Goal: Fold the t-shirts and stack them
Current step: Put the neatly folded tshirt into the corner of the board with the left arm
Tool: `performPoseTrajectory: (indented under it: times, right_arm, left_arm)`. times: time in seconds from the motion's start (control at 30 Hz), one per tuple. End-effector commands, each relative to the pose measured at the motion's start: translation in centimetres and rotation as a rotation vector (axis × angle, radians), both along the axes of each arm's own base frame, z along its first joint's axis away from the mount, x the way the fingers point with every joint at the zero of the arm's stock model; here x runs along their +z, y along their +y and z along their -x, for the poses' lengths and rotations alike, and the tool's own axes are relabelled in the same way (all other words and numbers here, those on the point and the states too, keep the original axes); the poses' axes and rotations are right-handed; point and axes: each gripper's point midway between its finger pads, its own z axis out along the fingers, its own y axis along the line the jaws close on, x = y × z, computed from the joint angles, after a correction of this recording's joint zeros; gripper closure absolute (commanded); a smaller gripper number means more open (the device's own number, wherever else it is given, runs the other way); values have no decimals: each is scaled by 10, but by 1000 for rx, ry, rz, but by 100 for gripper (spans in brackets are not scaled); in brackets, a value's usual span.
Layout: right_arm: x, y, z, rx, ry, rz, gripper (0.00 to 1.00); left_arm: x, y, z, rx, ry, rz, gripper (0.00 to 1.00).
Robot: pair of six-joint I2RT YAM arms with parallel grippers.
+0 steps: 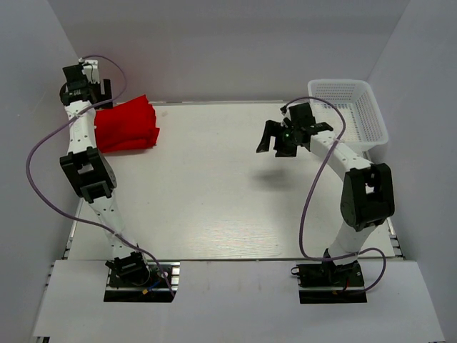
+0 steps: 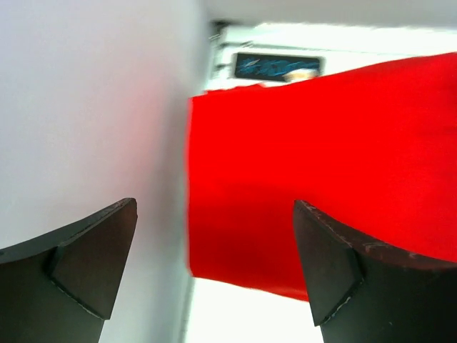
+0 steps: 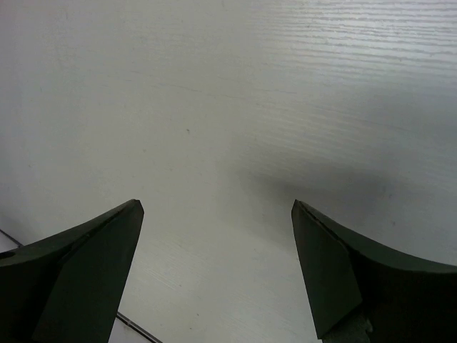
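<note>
A folded stack of red t-shirts (image 1: 127, 126) lies at the far left of the white table (image 1: 214, 193). My left gripper (image 1: 101, 93) is open and empty, raised at the back left corner just beyond the stack. In the left wrist view the red cloth (image 2: 314, 179) fills the right side past the open left gripper (image 2: 214, 250), with the grey wall on the left. My right gripper (image 1: 275, 139) is open and empty, held above the bare table at the right of middle. The right wrist view shows only the tabletop between the parted tips of the right gripper (image 3: 218, 243).
A white plastic mesh basket (image 1: 350, 114) stands at the far right corner, with nothing showing inside. Grey walls close in the table on the left, back and right. Purple cables loop beside each arm.
</note>
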Motion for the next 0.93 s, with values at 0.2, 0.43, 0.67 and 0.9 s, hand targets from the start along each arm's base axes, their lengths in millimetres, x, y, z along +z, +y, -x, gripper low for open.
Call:
performPoseTrajectory:
  times: [0.2, 0.43, 0.67, 0.9]
  right_arm:
    - [16, -24, 49, -23, -92, 30, 10]
    - [7, -46, 93, -69, -142, 33, 10]
    - [-10, -57, 128, -81, -162, 14, 10]
    - [1, -61, 132, -98, -245, -13, 10]
  left_arm:
    - [63, -163, 50, -197, -81, 419, 0]
    - [41, -323, 146, -397, -88, 525, 0]
    - [-16, -358, 239, -388, 23, 531, 0]
    - [1, -353, 247, -356, 0, 480, 0]
